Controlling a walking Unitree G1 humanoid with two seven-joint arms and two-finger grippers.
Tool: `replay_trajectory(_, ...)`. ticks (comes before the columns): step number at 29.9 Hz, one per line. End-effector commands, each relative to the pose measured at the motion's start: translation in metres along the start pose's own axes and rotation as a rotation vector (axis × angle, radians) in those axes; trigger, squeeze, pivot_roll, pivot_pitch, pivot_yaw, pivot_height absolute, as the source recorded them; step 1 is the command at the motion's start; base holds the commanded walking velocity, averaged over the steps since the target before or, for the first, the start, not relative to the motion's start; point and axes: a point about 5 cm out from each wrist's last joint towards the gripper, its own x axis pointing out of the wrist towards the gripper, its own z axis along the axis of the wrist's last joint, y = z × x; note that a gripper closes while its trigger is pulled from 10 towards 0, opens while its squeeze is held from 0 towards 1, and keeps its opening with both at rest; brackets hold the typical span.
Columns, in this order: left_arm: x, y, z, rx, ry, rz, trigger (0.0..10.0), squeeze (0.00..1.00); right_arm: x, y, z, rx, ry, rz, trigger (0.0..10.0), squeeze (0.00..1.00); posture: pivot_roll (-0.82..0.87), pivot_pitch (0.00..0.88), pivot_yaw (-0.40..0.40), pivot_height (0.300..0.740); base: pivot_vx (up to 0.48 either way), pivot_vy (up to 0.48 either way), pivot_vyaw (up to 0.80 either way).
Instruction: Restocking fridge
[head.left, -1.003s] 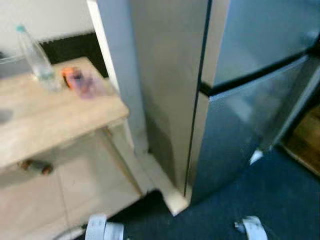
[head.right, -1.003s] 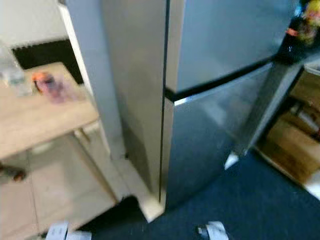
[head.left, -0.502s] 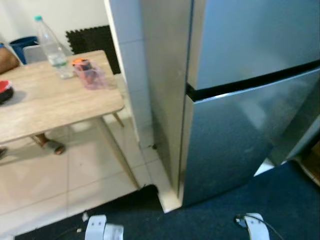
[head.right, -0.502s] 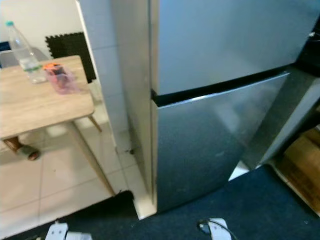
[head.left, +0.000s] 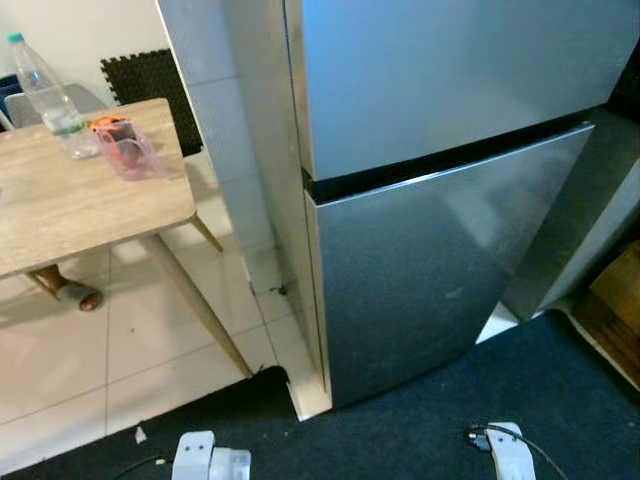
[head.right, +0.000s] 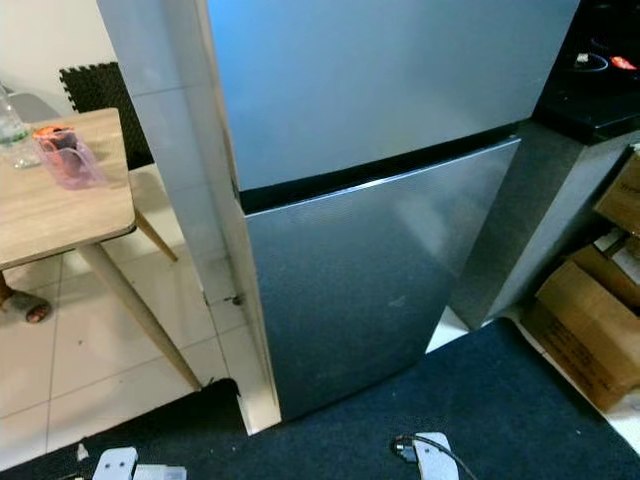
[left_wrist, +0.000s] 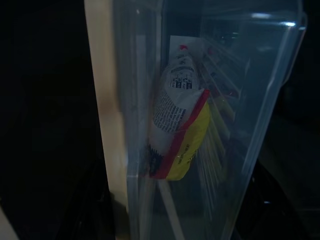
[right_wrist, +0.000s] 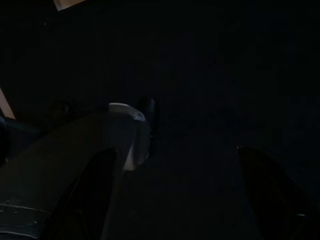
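Note:
The silver two-door fridge (head.left: 430, 170) stands straight ahead with its upper door and its lower door (head.right: 370, 280) both closed. In the left wrist view my left gripper (left_wrist: 180, 200) is shut on a clear plastic container (left_wrist: 250, 100), with a black finger (left_wrist: 95, 200) on each side. Inside the container lies a white, yellow and red packet (left_wrist: 180, 125). The right wrist view is very dark: my right gripper (right_wrist: 182, 185) hangs with its fingers (right_wrist: 95, 190) apart and nothing between them. White parts of my arms (head.left: 205, 458) sit at the bottom edge of the left eye view.
A wooden table (head.left: 70, 210) at the left carries a water bottle (head.left: 45, 95) and a pink container (head.left: 125, 150). A person's sandalled foot (head.left: 70, 293) rests under it. A white tiled pillar (head.left: 220, 130) adjoins the fridge. Cardboard boxes (head.right: 590, 310) sit at the right; dark carpet (head.right: 400, 410) lies underfoot.
The camera has swung, so the fridge now sits square in front and the table has slid to the left edge. The blur has cleared. The things themselves have not moved.

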Motion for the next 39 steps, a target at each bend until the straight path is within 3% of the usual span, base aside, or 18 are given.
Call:
replay_trajectory(1,0.000,0.001,0.000,-0.002,-0.006,0.003,10.0,0.00,0.001,0.001,0.013,-0.019,-0.060,0.042,10.0,0.00,-0.04,0.000,0.016,0.740,0.000,0.000,0.00)
replay_trajectory(5,0.000,0.001,-0.001,-0.002,-0.005,0.003,10.0,0.00,0.001,0.002,0.025,0.006,-0.113,0.094,10.0,0.00,-0.04,0.000,0.016,0.740,0.000,0.000,0.00)
replay_trajectory(6,0.000,0.002,-0.001,-0.002,-0.004,0.004,10.0,0.00,0.000,0.005,0.037,0.013,-0.158,0.180,10.0,0.00,-0.04,0.000,0.014,0.740,0.000,0.000,0.00)
replay_trajectory(7,0.000,0.002,-0.001,-0.002,-0.004,0.007,10.0,0.00,-0.003,0.012,0.060,-0.018,-0.243,0.377,10.0,0.00,-0.04,0.000,0.015,0.740,0.000,0.000,0.00)
replay_trajectory(9,-0.001,0.002,-0.001,-0.002,-0.004,0.009,10.0,0.00,-0.008,0.015,0.078,-0.062,-0.299,0.511,10.0,0.00,-0.04,0.000,0.012,0.740,0.000,0.000,0.00)
replay_trajectory(13,-0.001,0.003,0.000,-0.003,-0.005,0.012,10.0,0.00,-0.016,0.017,0.103,-0.119,-0.372,0.659,10.0,0.00,-0.04,0.000,0.011,0.740,0.000,0.000,0.00)
replay_trajectory(17,0.000,0.003,0.000,-0.004,-0.007,0.013,10.0,0.00,-0.036,0.024,0.139,-0.189,-0.474,0.934,10.0,0.00,-0.04,0.000,0.010,0.740,0.000,0.000,0.00)
replay_trajectory(18,0.000,0.003,0.000,-0.004,-0.007,0.013,10.0,0.00,-0.036,0.024,0.139,-0.189,-0.474,0.934,10.0,0.00,-0.04,0.000,0.010,0.740,0.000,0.000,0.00)
replay_trajectory(19,0.000,0.003,0.000,-0.004,-0.008,0.014,10.0,0.00,-0.046,0.027,0.153,-0.206,-0.510,1.043,10.0,0.07,-0.04,0.000,0.009,0.740,0.000,0.000,0.00)
replay_trajectory(20,0.000,0.003,0.001,-0.005,-0.009,0.013,10.0,0.00,-0.057,0.030,0.166,-0.218,-0.552,1.128,10.0,0.30,-0.04,0.000,0.008,0.740,0.000,0.000,0.00)
replay_trajectory(21,0.000,0.003,0.001,-0.006,-0.010,0.012,10.0,0.00,-0.067,0.033,0.181,-0.214,-0.612,1.186,10.0,1.00,-0.04,0.000,0.009,0.740,0.000,0.000,0.00)
replay_trajectory(24,-0.001,0.003,0.001,-0.006,-0.012,0.008,10.0,0.00,-0.099,0.038,0.223,-0.257,-0.817,1.256,10.0,1.00,-0.04,0.000,0.010,0.740,0.000,0.000,0.00)
replay_trajectory(26,0.000,0.003,0.001,-0.006,-0.012,0.007,10.0,0.00,-0.109,0.039,0.239,-0.294,-0.889,1.244,10.0,1.00,-0.04,0.000,0.008,0.740,0.000,0.000,0.00)
replay_trajectory(28,0.000,0.003,0.001,-0.006,-0.012,0.007,10.0,0.00,-0.109,0.039,0.239,-0.294,-0.889,1.244,10.0,1.00,-0.04,0.000,0.008,0.740,0.000,0.000,0.00)
replay_trajectory(31,0.000,0.002,0.000,-0.005,-0.012,0.005,10.0,0.00,-0.130,0.044,0.275,-0.484,-1.015,1.118,10.0,1.00,-0.04,0.000,0.001,0.740,0.000,0.000,0.00)
replay_trajectory(32,0.000,0.002,0.000,-0.005,-0.012,0.005,10.0,0.00,-0.130,0.044,0.275,-0.484,-1.015,1.118,10.0,1.00,-0.04,0.000,0.001,0.740,0.000,0.000,0.00)
replay_trajectory(33,0.000,0.002,0.000,-0.005,-0.012,0.004,10.0,0.00,-0.137,0.047,0.286,-0.541,-1.048,1.092,10.0,0.05,-0.04,0.000,0.001,0.740,0.000,0.000,0.00)
replay_trajectory(39,0.000,0.002,0.001,0.000,-0.013,0.001,10.0,0.00,-0.161,0.057,0.314,-0.731,-1.100,0.963,10.0,0.00,-0.04,0.000,0.002,0.740,0.000,0.000,0.00)
